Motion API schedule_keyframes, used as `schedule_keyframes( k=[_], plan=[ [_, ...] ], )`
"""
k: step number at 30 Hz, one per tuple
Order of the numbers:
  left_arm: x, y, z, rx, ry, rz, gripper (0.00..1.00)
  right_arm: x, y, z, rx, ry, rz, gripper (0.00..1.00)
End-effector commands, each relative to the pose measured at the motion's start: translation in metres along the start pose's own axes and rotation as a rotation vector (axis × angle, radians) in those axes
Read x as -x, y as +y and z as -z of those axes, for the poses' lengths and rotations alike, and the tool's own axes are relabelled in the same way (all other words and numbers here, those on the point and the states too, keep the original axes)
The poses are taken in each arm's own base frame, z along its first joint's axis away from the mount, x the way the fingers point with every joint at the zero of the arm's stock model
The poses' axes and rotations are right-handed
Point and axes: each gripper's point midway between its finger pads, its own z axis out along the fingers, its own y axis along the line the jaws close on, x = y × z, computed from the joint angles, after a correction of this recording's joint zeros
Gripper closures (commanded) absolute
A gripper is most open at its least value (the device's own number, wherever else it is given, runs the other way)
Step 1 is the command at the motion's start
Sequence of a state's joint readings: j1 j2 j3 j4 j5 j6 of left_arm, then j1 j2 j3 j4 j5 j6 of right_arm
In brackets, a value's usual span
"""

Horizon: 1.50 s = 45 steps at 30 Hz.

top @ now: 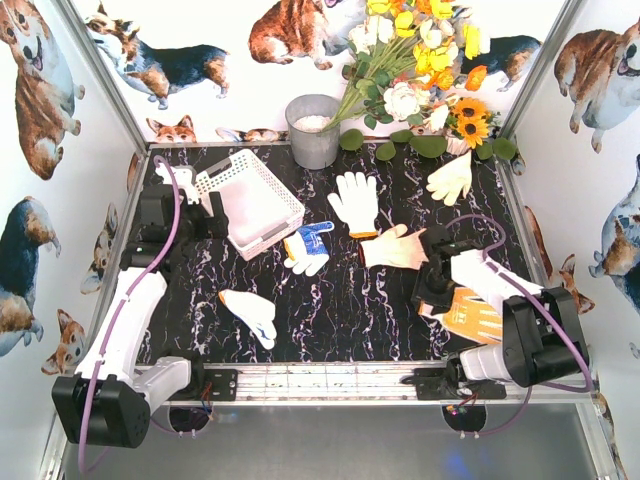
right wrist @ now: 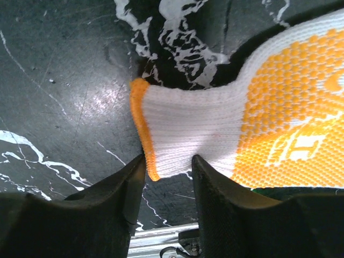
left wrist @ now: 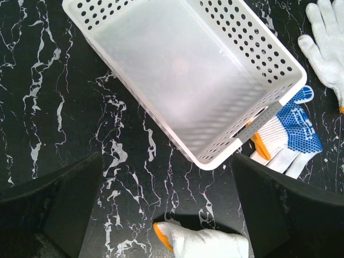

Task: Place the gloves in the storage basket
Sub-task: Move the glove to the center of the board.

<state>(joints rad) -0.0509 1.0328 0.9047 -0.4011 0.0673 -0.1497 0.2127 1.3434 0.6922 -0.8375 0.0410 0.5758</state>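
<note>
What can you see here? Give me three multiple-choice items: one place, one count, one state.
1. The blue glove lies: A inside the basket; B beside the basket; C by the bucket.
2. Gloves in the top view: A three; B nine; C six.
3. The basket is: A empty; B full; C overturned.
Answers: B, it lies outside, at the basket's corner. C, six lie scattered, none stacked. A, the left wrist view shows its bare floor.
</note>
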Motion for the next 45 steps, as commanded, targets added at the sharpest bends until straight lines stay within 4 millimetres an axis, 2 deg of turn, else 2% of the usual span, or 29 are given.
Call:
schedule_keyframes(
  k=[1, 5, 9, 12, 19, 27, 28, 29, 30, 32, 35, 37, 42, 45],
  plan=[
    [-0.002, 0.000, -0.002, -0.001, 0.000, 0.001, 0.00, 0.005, 0.013, 0.000, 0.013, -0.050, 0.034, 0.65],
    [-0.002, 0.000, -0.002, 0.003, -0.002, 0.000, 0.00, 0.000, 0.025, 0.002, 0.051, -0.059, 0.073, 1.00],
    [-0.004, 0.003, -0.004, 0.018, 0.003, -0.002, 0.00, 0.002, 0.042, 0.017, 0.105, -0.091, 0.126, 1.00],
    [-0.004, 0.005, -0.004, 0.029, 0.007, -0.004, 0.00, 0.000, 0.065, 0.030, 0.186, -0.117, 0.168, 1.00],
    [-0.005, 0.011, -0.004, 0.056, 0.006, -0.016, 0.00, -0.017, 0.140, 0.046, 0.417, -0.137, 0.284, 1.00],
    [-0.009, 0.007, -0.009, 0.032, 0.028, -0.013, 0.00, -0.062, 0.227, 0.055, 0.523, -0.117, 0.508, 1.00],
    [-0.009, 0.006, -0.009, 0.024, 0.026, -0.015, 0.00, -0.068, 0.234, 0.056, 0.525, -0.113, 0.535, 0.96],
    [-0.009, 0.004, -0.009, 0.013, 0.026, -0.018, 0.00, -0.073, 0.240, 0.059, 0.525, -0.117, 0.558, 0.86],
    [-0.009, 0.000, -0.009, -0.003, 0.025, -0.022, 0.00, -0.078, 0.244, 0.062, 0.522, -0.119, 0.585, 0.72],
    [-0.011, -0.009, -0.010, -0.050, 0.027, -0.033, 0.00, -0.085, 0.248, 0.066, 0.521, -0.122, 0.611, 0.55],
    [-0.019, -0.031, -0.013, -0.119, 0.053, -0.081, 0.00, -0.088, 0.243, 0.072, 0.532, -0.121, 0.601, 0.44],
    [-0.026, -0.045, -0.013, -0.126, 0.080, -0.113, 0.00, -0.085, 0.236, 0.079, 0.528, -0.142, 0.588, 0.40],
    [-0.048, -0.092, -0.011, -0.209, 0.127, -0.109, 0.02, -0.071, 0.196, 0.086, 0.394, -0.191, 0.504, 0.37],
    [-0.067, -0.123, -0.007, -0.235, 0.164, -0.084, 0.06, -0.060, 0.174, 0.076, 0.325, -0.225, 0.419, 0.37]
  ],
)
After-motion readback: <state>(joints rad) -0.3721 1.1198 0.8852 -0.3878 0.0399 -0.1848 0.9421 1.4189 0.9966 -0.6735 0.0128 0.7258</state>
